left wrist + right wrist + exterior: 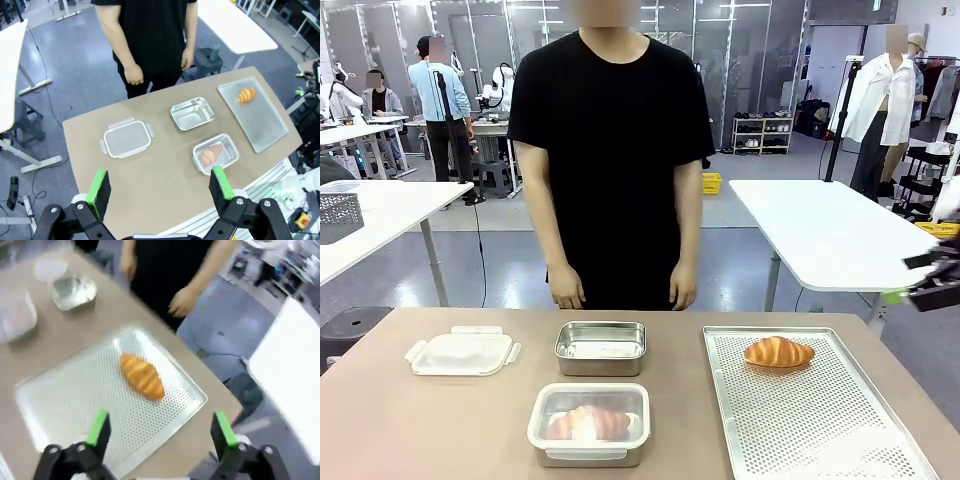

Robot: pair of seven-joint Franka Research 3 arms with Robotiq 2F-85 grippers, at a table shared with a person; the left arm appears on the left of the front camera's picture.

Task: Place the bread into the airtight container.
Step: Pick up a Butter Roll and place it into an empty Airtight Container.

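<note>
Front view: golden bread sits at 12 o'clock on the tray, with the open steel container at its 9, probably waiting for it. Left wrist view: left gripper hangs high, fingers apart, empty. Right wrist view: right gripper is spread wide too, aimed at the bread at 12 o'clock.

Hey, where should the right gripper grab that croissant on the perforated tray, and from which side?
Probably from straight above, gripping the croissant across its thick middle: it lies flat and alone on the tray, its ends taper, so jaws closing across the short width meet the fullest part.
</note>
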